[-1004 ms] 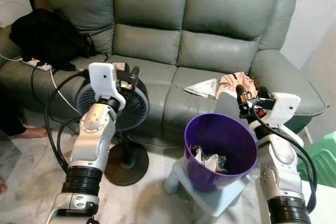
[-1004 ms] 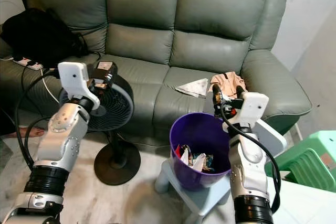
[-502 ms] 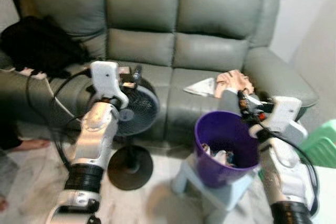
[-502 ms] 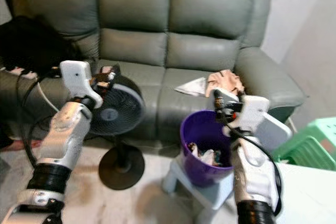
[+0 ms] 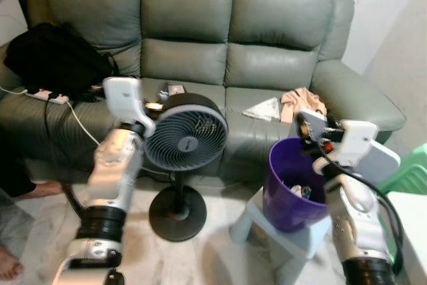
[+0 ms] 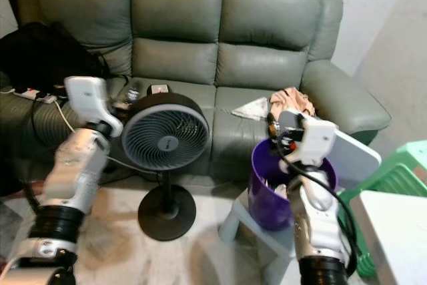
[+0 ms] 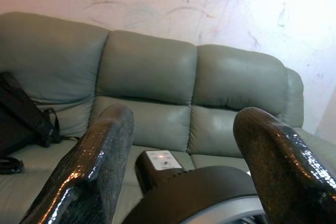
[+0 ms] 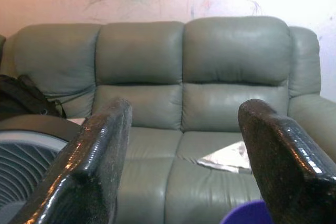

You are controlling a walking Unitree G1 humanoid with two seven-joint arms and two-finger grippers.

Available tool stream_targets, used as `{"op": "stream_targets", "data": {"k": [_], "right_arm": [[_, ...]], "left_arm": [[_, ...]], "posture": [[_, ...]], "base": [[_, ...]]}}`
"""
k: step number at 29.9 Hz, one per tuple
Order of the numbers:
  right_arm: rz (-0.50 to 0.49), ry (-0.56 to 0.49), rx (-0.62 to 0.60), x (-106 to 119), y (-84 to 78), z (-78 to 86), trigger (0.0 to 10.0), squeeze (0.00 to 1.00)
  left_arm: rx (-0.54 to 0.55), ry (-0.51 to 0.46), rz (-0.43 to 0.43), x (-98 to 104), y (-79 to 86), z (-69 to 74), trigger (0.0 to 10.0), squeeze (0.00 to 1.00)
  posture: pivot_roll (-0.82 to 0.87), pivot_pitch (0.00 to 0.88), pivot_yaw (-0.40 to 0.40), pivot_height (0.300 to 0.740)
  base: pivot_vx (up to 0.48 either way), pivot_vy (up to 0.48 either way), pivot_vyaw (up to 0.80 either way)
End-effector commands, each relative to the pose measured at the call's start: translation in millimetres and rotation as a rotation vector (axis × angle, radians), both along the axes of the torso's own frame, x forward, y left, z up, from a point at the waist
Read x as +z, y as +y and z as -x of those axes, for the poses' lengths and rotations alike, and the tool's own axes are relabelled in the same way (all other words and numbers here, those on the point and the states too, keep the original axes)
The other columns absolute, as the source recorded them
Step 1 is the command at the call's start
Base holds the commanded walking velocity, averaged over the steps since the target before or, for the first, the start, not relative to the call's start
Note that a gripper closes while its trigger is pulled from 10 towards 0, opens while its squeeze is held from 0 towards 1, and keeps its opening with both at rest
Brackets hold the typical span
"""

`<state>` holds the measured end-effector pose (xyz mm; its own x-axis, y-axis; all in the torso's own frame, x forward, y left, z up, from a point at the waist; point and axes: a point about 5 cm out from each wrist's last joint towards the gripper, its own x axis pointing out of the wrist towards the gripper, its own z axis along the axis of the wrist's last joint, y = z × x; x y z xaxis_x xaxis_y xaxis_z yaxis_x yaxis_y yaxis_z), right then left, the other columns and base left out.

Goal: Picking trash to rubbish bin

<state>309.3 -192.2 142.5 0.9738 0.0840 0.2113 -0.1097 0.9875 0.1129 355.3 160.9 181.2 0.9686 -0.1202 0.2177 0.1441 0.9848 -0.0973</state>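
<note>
Trash remaining on the sofa [image 5: 193, 65] seat consists of a pale flat wrapper [image 5: 263, 109] and, just beside it toward the armrest, a crumpled pinkish piece [image 5: 301, 101]; neither is held. Purple rubbish bin [image 5: 293, 185] stands on a small light-blue stool [image 5: 273, 228] in front of the sofa, placed directly below that end of the seat, and already contains scraps. Right gripper [image 5: 301, 125] is raised over the bin's rim, facing the wrapper, fingers [image 8: 100, 150] spread apart and empty, judged ready for a reach across the bin. Left gripper [image 7: 181, 166] is held up beside the standing fan [image 5: 185, 139], likewise spread and holding nothing, and appears idle. Black bag [image 5: 57, 55] and a white power strip [image 5: 48, 97] occupy the far left of the seat, well apart from the trash. Next move calls for clearing the bin rim
</note>
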Motion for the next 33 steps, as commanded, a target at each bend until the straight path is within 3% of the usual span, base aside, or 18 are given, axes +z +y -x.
{"op": "stream_targets", "data": {"k": [1,8,33], "right_arm": [[-0.002,0.001,-0.028,2.0,-9.2,1.3,10.0,0.00],[0.020,0.047,-0.035,-1.8,-12.2,1.5,10.0,0.00],[0.041,0.086,-0.060,-4.2,-12.0,-1.1,10.0,0.00]], "left_arm": [[-0.035,-0.002,-0.003,0.7,-13.5,-1.3,10.0,0.00],[-0.055,-0.008,-0.004,-0.7,-20.8,0.9,10.0,0.00],[-0.046,-0.009,-0.001,0.0,-19.6,1.1,10.0,0.00]], "posture": [[0.00,0.000,-0.061,0.740],[0.00,0.000,-0.059,0.740],[-0.01,0.021,-0.051,0.740]], "base": [[0.000,0.000,0.00],[0.000,0.000,0.00],[0.000,0.000,-0.76]]}}
